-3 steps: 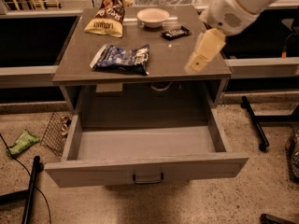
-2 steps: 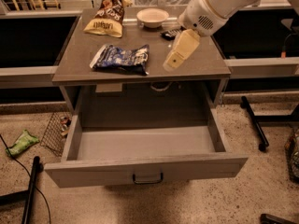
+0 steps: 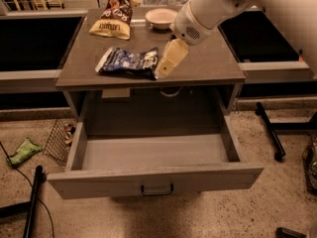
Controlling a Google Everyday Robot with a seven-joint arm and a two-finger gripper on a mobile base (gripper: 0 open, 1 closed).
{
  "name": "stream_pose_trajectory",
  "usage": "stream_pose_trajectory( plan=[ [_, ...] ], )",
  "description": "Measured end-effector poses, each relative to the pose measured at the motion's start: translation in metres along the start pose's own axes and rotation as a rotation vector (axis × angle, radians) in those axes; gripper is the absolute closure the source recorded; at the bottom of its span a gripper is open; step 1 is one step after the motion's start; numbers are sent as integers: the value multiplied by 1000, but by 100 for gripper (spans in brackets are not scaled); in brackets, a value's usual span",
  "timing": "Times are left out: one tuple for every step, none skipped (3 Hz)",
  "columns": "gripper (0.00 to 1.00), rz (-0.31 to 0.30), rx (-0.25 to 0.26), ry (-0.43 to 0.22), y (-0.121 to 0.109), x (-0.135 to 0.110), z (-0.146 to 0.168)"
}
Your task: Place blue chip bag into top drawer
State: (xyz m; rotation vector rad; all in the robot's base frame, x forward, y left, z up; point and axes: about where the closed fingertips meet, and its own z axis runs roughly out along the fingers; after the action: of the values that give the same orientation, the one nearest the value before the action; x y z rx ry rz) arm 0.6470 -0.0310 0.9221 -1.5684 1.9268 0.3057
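- Blue chip bag: flat on the tabletop, near edge.
- Gripper: at the bag's right end; open or closed, cannot tell.
- Top drawer: pulled open.

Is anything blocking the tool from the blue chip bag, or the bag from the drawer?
Nothing visible. The tool is at one end of the blue chip bag; the top drawer stands open below. The yellow bag and bowl lie farther back.
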Motion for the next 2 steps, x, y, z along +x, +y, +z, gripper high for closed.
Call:
stream_pose_trajectory(
  plan=[
    [0,-22,28,-33,-20,-18,44],
    [0,-41,61,-44,-26,-36,71]
  ],
)
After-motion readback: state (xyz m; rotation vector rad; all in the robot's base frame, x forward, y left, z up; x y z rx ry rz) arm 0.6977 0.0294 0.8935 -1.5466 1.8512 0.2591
